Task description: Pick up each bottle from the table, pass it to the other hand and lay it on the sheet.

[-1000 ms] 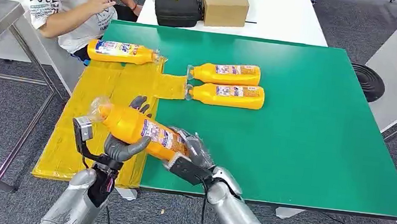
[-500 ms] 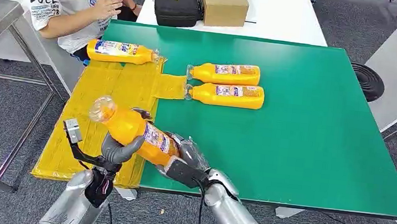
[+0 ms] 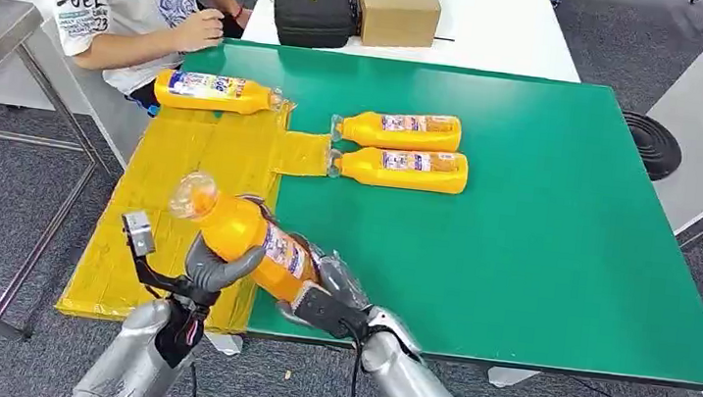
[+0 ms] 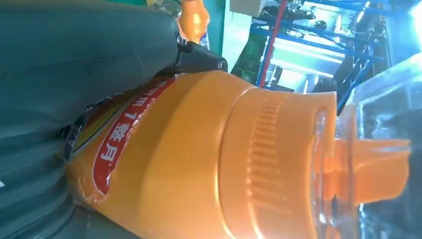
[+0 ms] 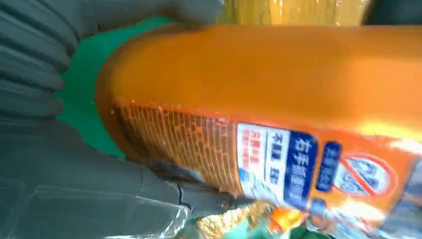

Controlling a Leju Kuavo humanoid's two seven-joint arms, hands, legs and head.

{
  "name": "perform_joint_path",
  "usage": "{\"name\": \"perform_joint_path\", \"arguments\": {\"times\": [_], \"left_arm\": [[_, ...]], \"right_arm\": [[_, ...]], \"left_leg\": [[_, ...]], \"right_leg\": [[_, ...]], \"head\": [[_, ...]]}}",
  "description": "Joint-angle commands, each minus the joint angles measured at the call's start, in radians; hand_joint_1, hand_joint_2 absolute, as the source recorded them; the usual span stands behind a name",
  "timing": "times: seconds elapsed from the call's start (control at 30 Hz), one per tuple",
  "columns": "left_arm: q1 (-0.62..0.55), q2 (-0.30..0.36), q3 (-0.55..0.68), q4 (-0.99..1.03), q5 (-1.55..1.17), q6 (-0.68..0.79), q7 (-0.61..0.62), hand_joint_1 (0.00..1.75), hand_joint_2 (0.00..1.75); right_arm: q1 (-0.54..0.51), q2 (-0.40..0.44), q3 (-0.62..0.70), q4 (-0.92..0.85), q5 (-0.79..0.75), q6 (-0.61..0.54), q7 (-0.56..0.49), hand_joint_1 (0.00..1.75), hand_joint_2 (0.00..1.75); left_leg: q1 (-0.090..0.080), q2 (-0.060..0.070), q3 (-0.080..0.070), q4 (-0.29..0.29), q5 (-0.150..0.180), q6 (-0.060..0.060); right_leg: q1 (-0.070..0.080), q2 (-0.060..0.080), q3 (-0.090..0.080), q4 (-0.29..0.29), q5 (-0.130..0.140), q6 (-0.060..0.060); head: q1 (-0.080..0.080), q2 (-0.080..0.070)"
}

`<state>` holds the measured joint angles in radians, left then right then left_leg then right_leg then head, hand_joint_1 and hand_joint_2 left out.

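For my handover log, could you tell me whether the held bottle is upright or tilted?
Tilted: the held bottle slants, clear cap up toward the sheet.

The table [image 3: 541, 238] has a big green top. A yellow sheet [image 3: 187, 181] lies over its left edge, and part of it hangs off that side. A small flap of the sheet reaches onto the green. One orange bottle [image 3: 211, 92] lies on its side on the sheet, near the far left corner. Two more orange bottles lie side by side on the green, just right of the sheet. The nearer bottle [image 3: 400, 167] has its cap at the flap's end.
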<state>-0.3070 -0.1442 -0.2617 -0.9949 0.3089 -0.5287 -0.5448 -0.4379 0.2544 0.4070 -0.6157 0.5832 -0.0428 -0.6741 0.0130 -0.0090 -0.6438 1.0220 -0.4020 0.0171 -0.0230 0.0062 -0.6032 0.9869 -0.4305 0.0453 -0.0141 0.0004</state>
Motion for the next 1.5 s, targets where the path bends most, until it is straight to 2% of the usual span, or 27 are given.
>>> {"name": "perform_joint_path", "arguments": {"times": [0.03,0.27,0.4,0.47,0.5,0.63,0.87,0.93,1.07,1.3,1.37,1.5], "left_arm": [[-0.055,0.013,-0.030,0.041,-0.077,0.081,-0.018,1.75,1.75],[-0.074,0.052,0.010,0.010,-0.261,0.277,-0.040,1.75,1.75],[-0.116,0.109,0.054,-0.062,-0.423,0.426,-0.036,1.75,1.75],[-0.126,0.124,0.079,-0.100,-0.456,0.434,-0.017,1.75,1.75],[-0.145,0.151,0.075,-0.121,-0.535,0.504,-0.023,1.75,1.75],[-0.243,0.209,0.077,-0.148,-0.657,0.569,0.021,1.75,1.75],[-0.328,0.283,0.055,-0.166,-0.791,0.590,0.098,1.75,1.75],[-0.372,0.333,-0.022,-0.107,-0.902,0.551,0.157,1.75,1.75],[-0.367,0.354,-0.117,0.006,-1.039,0.520,0.177,1.75,1.75],[-0.349,0.341,-0.293,0.182,-1.264,0.512,0.237,1.75,1.75],[-0.386,0.334,-0.372,0.300,-1.320,0.470,0.236,1.75,1.75],[-0.398,0.336,-0.405,0.364,-1.321,0.463,0.217,1.75,1.75]], "right_arm": [[0.002,-0.013,-0.012,0.000,-0.023,-0.019,0.009,0.00,0.00],[0.068,-0.052,-0.041,-0.179,-0.048,-0.036,0.016,0.00,0.00],[0.153,-0.101,-0.051,-0.348,-0.042,-0.030,0.035,0.00,0.00],[0.178,-0.116,-0.057,-0.394,-0.039,-0.019,0.047,0.00,0.00],[0.189,-0.127,-0.059,-0.415,-0.029,-0.029,0.050,0.00,0.00],[0.243,-0.144,-0.083,-0.514,-0.017,-0.037,0.058,0.00,0.00],[0.302,-0.145,-0.140,-0.612,-0.031,-0.023,0.053,0.00,0.00],[0.313,-0.129,-0.188,-0.639,-0.078,-0.015,0.033,0.00,0.00],[0.340,-0.113,-0.248,-0.695,-0.119,0.021,0.023,0.00,0.00],[0.347,-0.096,-0.306,-0.735,-0.166,0.060,0.004,0.00,0.00],[0.356,-0.096,-0.323,-0.760,-0.198,0.078,-0.003,0.00,0.00],[0.362,-0.107,-0.332,-0.768,-0.230,0.093,-0.015,0.00,0.00]], "left_leg": [[0.000,0.000,0.003,0.000,-0.001,0.000],[0.000,0.000,0.002,0.000,-0.001,0.000],[0.001,-0.002,0.000,0.000,0.000,0.000],[0.001,-0.001,0.000,0.000,0.000,0.000],[0.001,-0.002,0.001,0.001,-0.001,0.000],[0.002,-0.002,0.000,0.002,-0.001,0.000],[0.001,-0.001,0.000,0.001,0.000,-0.001],[0.001,-0.001,0.000,0.001,0.000,-0.001],[0.001,-0.002,0.002,0.000,0.000,-0.001],[0.000,-0.002,0.004,-0.001,0.000,-0.001],[0.000,-0.003,0.004,-0.001,0.000,-0.001],[0.000,-0.002,0.005,-0.001,-0.001,-0.001]], "right_leg": [[0.001,-0.001,0.003,0.000,-0.001,-0.002],[0.001,-0.001,0.002,0.000,-0.001,-0.002],[0.001,-0.003,0.001,0.000,0.000,-0.002],[0.001,-0.002,0.001,0.000,-0.001,-0.002],[0.002,-0.003,0.003,0.000,-0.001,-0.003],[0.002,-0.003,0.002,0.001,-0.002,-0.003],[0.001,-0.002,0.001,0.001,-0.001,-0.002],[0.001,-0.002,0.001,0.001,-0.001,-0.002],[0.001,-0.003,0.003,0.000,-0.001,-0.003],[0.000,-0.003,0.004,-0.001,-0.001,-0.002],[0.000,-0.004,0.005,-0.001,-0.001,-0.002],[0.001,-0.003,0.006,-0.001,-0.002,-0.003]], "head": [[0.000,0.000],[-0.001,0.000],[0.000,0.000],[0.000,0.000],[-0.001,0.000],[-0.001,0.000],[0.000,0.000],[0.000,0.000],[0.000,0.000],[0.000,0.000],[0.000,0.000],[0.000,0.000]]}}
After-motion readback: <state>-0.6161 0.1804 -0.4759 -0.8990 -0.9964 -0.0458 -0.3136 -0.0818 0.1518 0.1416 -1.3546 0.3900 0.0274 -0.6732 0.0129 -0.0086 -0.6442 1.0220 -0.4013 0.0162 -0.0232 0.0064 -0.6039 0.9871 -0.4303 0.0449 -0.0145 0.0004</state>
